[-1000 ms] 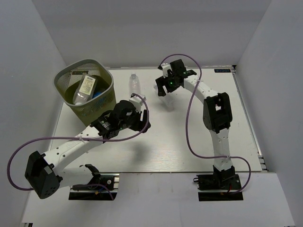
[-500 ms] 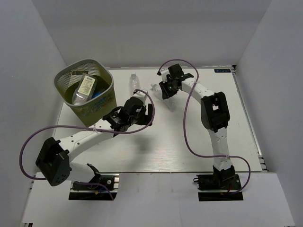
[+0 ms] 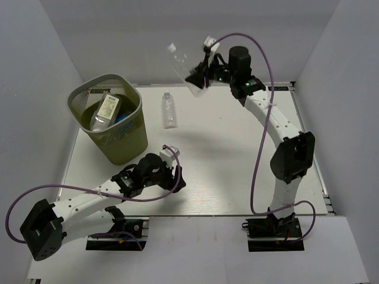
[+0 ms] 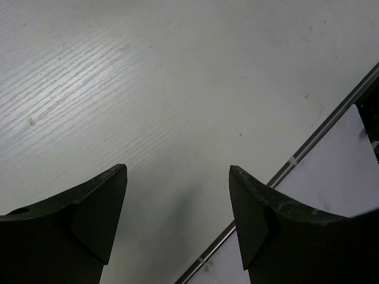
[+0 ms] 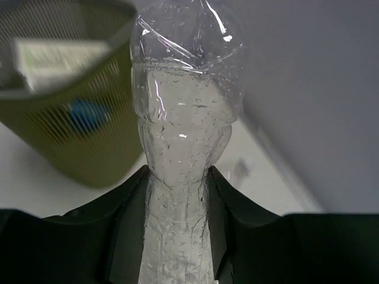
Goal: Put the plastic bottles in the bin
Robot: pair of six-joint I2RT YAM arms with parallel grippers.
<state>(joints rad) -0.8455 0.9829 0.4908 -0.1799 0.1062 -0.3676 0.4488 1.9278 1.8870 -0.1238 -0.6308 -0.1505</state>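
The right arm reaches high toward the back left, the right gripper clamped on a clear bottle held in the air, above and right of the bin. The left arm lies low near the front, the left gripper spread and holding nothing, over the table. A second bottle lies on the table just right of the bin; a labelled bottle sits inside it

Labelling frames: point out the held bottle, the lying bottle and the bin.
held bottle [image 5: 183, 124], right wrist view, crinkled body.
lying bottle [image 3: 170, 110], top external view, mid-body.
bin [image 3: 121, 142], top external view, mesh wall.
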